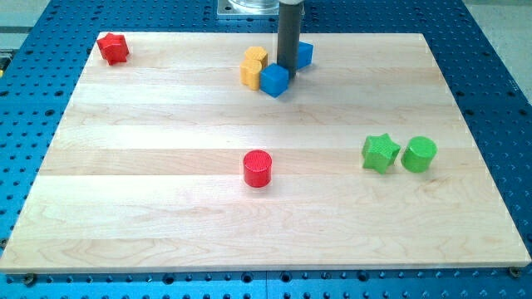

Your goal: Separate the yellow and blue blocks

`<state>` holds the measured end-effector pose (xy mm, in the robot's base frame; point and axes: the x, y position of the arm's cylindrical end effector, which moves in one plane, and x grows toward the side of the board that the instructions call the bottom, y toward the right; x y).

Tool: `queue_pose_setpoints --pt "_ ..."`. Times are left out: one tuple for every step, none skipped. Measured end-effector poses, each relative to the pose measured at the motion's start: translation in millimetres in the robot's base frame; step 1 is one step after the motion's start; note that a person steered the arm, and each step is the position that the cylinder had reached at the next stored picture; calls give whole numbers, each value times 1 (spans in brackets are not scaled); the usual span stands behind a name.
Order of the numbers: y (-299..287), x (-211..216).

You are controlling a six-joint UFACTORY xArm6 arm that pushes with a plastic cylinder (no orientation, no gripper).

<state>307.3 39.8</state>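
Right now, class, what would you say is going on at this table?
A robot arm's dark rod is working among a cluster near the view's top. My tip sits between the blue cube and a second blue block, with the yellow block touching the cube's left side. The yellow and blue blocks are not yet separated. The red and green blocks lie apart, untouched.

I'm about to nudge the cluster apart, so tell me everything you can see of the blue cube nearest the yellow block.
The blue cube is a small, plain block that looks like painted wood or plastic, sitting flat on the wooden board near the view's top centre, turned so a corner faces the view's bottom. Its left side touches or nearly touches the yellow block. My tip stands just behind it at its upper right, seemingly in contact. A second blue block lies beyond the rod.
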Motion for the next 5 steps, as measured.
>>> queue_pose_setpoints --pt "0 1" --pt "0 1" --pt "0 11" --pt "-3 11" --pt "55 6"
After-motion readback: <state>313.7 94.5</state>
